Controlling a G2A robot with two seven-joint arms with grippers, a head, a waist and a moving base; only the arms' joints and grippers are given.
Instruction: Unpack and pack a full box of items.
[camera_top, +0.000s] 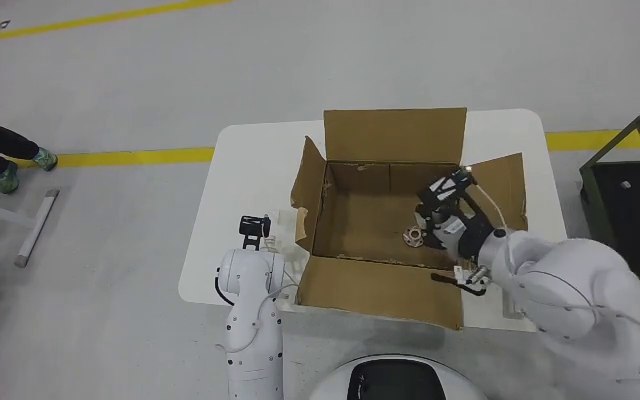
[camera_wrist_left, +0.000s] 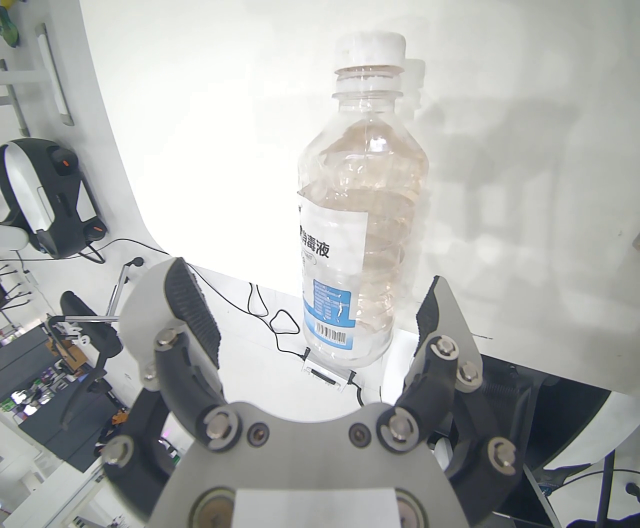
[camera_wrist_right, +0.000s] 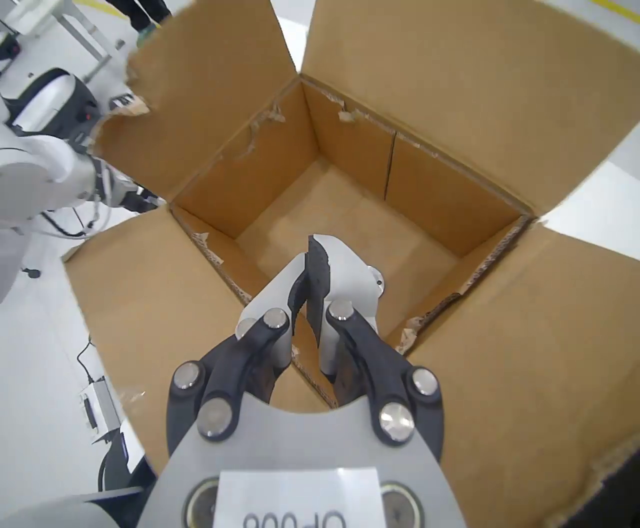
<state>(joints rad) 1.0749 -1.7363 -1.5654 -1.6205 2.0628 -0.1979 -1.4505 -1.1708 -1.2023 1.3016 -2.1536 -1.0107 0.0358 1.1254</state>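
Counter (camera_top: 230, 200) is white and holds a big brown box (camera_top: 395, 135) with its flaps open. I see a clear bottle (camera_wrist_left: 357, 210) with a white cap lying on its side on the counter beside the box, between the spread fingers of my left pincer (camera_wrist_left: 307, 277), which is released. My right pincer (camera_wrist_right: 312, 260) hangs over the box, clenched on nothing. One small round thing (camera_top: 410, 236) lies on the box floor.

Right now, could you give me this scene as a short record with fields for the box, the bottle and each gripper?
box: cardboard box, flaps open, on the white table
bottle: clear bottle, white cap on, lying on its side on the table
left gripper: open, facing the bottle, not gripping it
right gripper: shut, above the box opening
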